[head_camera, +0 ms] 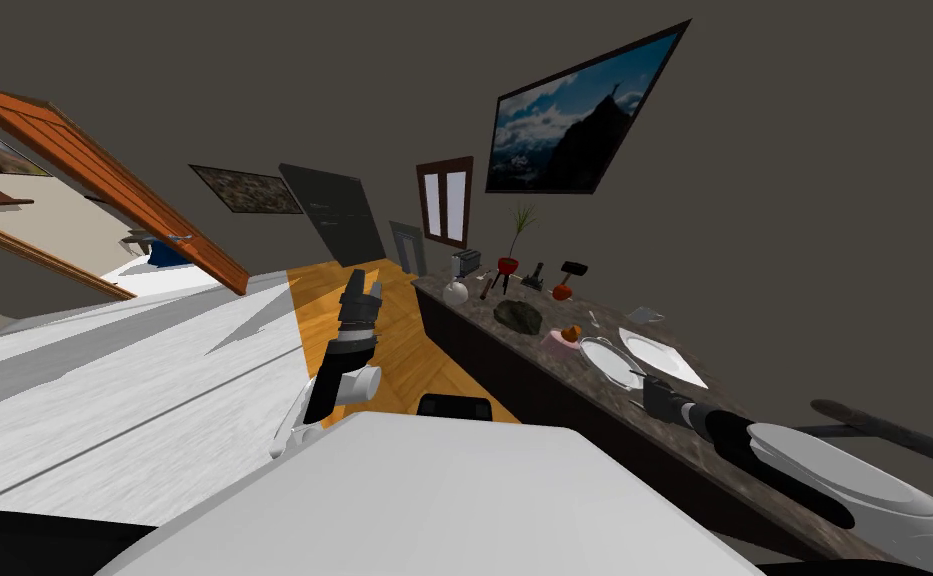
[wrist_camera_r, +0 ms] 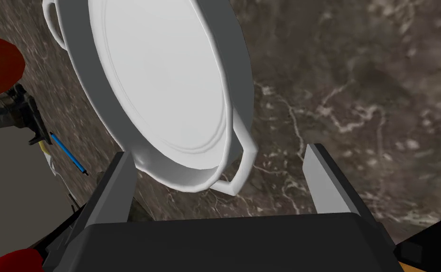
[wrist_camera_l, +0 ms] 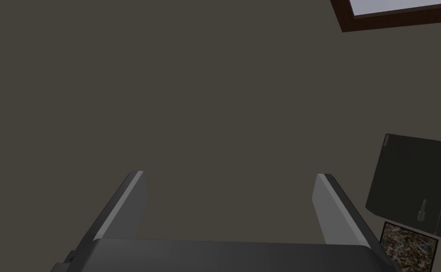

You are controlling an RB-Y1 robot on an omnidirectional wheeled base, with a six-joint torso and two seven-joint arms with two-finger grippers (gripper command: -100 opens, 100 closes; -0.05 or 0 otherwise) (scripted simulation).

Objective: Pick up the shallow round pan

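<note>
Your right end effector hangs wide open and empty, low over the desk. The white pan rests on the desk just ahead, its near loop handle between the fingers. The left end effector, also open, is well apart.

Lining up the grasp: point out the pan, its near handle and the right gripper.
pan [wrist_camera_r: 162, 80]: right wrist view, middle of its white floor.
near handle [wrist_camera_r: 247, 163]: right wrist view, on the loop's outer bar.
right gripper [wrist_camera_r: 218, 151]: right wrist view, midway between its open fingertips.
</note>
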